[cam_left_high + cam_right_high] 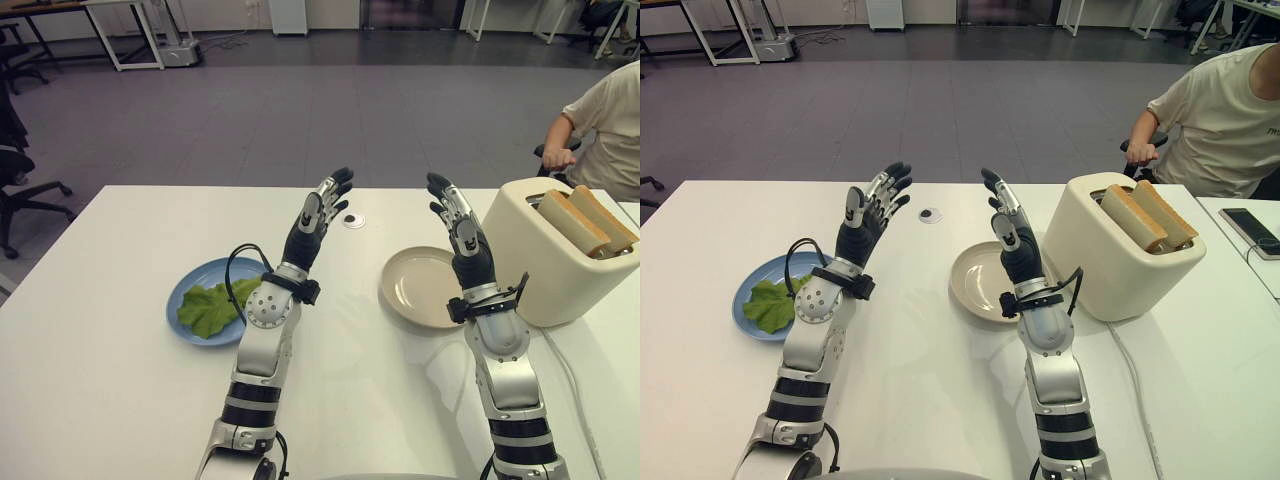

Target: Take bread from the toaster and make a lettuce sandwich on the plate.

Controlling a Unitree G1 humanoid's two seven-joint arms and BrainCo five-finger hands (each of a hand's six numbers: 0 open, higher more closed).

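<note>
The left robot hand (320,215) and right robot hand (455,228) are open and empty. The right one should pinch the nearer bread slice (573,222) and lift straight up.

Two bread slices (1146,216) stand in the toaster (1090,268) beside the plate (970,287).

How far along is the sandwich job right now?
Nothing looks done yet: both bread slices sit in the toaster, the beige plate holds nothing, the lettuce lies on the blue plate. The left hand and right hand hover open. Every step remains.
</note>
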